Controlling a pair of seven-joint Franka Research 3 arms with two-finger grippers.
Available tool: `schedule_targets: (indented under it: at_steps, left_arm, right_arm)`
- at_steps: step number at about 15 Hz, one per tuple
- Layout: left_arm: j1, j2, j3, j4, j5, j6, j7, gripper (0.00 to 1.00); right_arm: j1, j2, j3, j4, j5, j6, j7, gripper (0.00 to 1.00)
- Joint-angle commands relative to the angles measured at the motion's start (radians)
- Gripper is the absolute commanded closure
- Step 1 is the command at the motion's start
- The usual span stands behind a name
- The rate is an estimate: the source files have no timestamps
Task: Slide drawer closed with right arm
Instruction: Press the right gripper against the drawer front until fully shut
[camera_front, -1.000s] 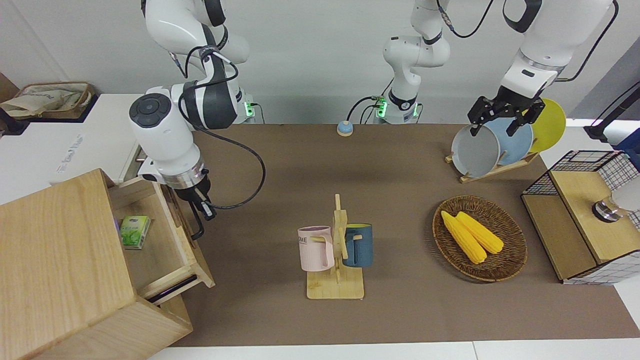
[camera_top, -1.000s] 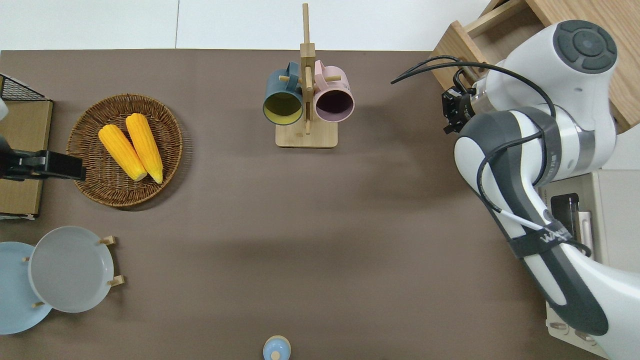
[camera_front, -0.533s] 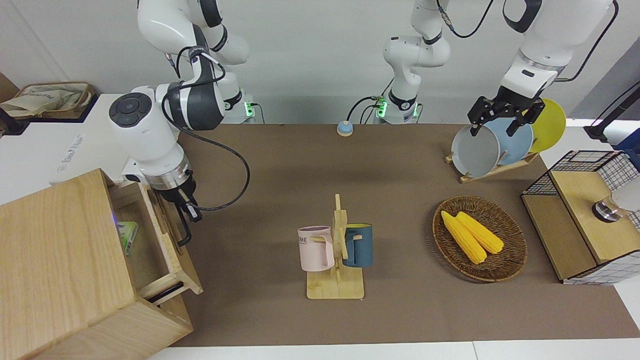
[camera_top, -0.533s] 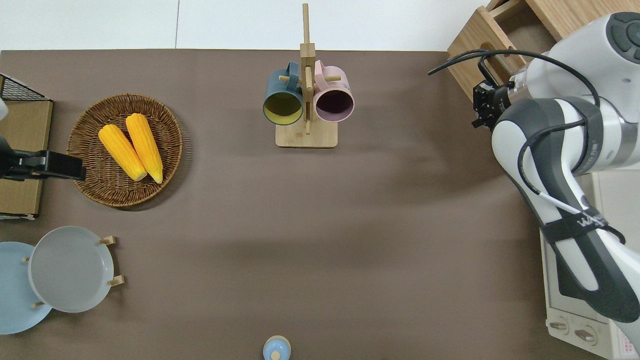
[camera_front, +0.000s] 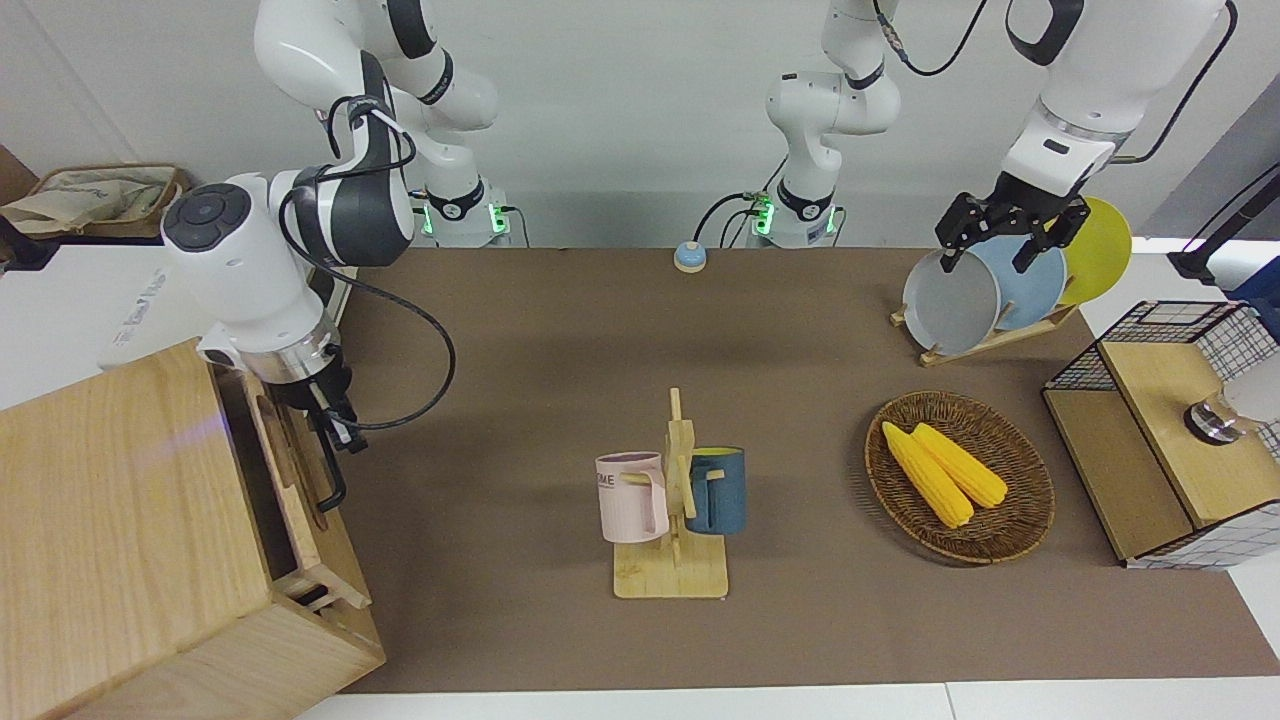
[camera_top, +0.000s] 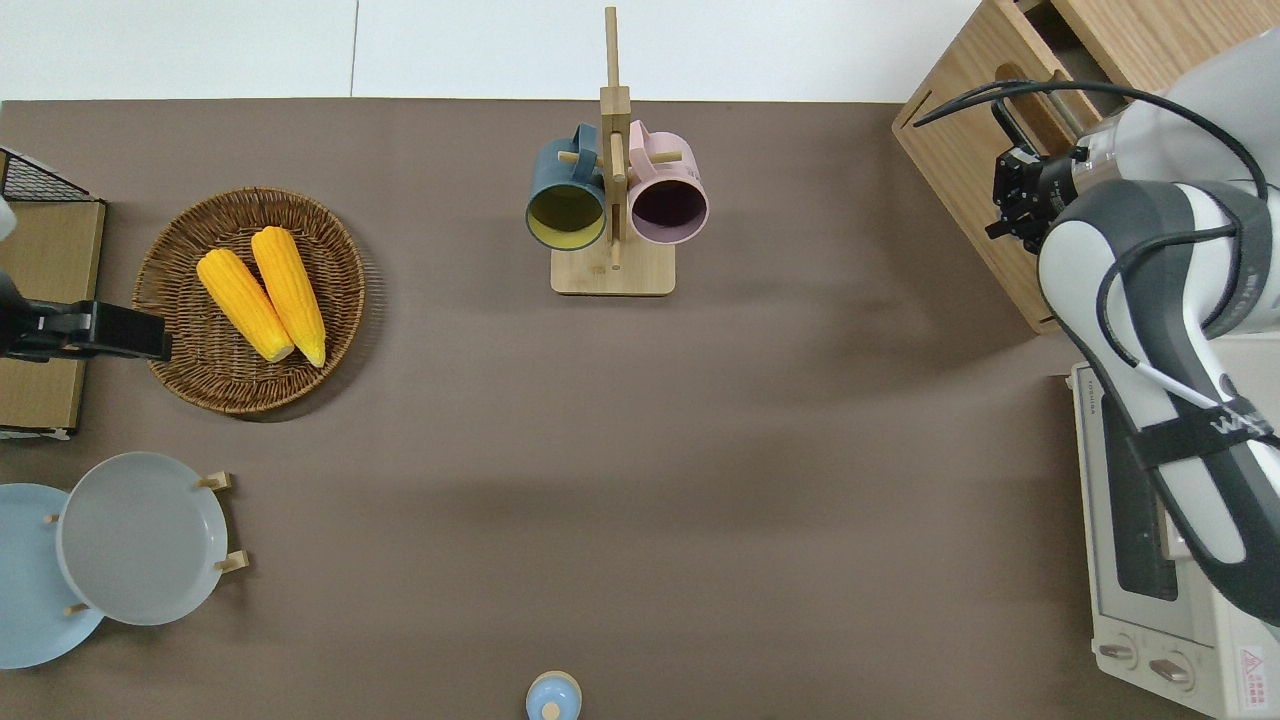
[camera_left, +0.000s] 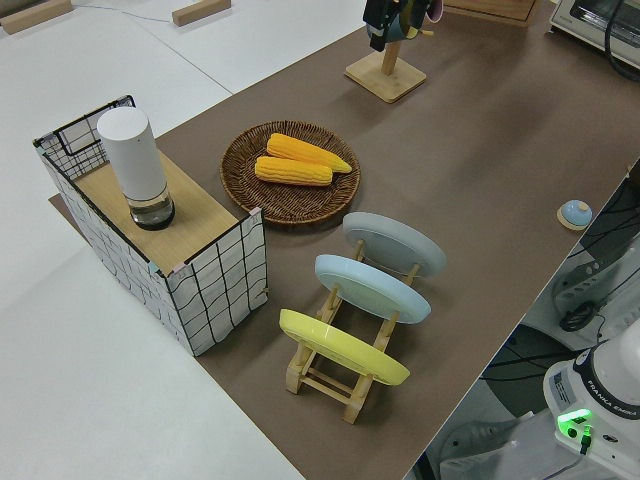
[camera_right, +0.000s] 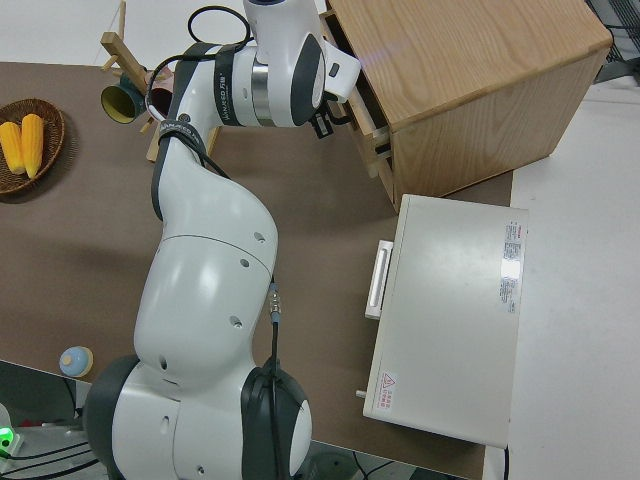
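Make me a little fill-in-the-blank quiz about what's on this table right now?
1. The woven basket holds two ears of ____.
2. The right gripper is at the drawer's black ____.
3. The wooden stand carries a blue mug and a ____ mug.
4. The plate rack holds ____ plates.

Missing words: corn; handle; pink; three

Two corn cobs (camera_top: 260, 292) lie in a wicker basket (camera_top: 180, 360)

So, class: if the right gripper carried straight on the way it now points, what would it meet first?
Most likely the table top: the right gripper points down in front of the drawer, right by the black handle. Whether it already touches cannot be told.
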Motion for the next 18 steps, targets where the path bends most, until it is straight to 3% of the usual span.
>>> schedule_targets:
  at_steps: [1,12,18]
  left_arm:
    - [-0.017,0.013,0.017,0.020,0.012,0.000,0.007,0.00]
    - [-0.017,0.013,0.017,0.020,0.012,0.000,0.007,0.00]
    - [-0.017,0.013,0.017,0.020,0.012,0.000,0.007,0.00]
  right_arm:
    - [-0.050,0.017,0.020,0.029,0.027,0.047,-0.087,1.000]
    - [-0.090,0.018,0.017,0.035,0.023,0.053,-0.231,1.000]
    - [-0.090,0.018,0.016,0.035,0.023,0.053,-0.239,1.000]
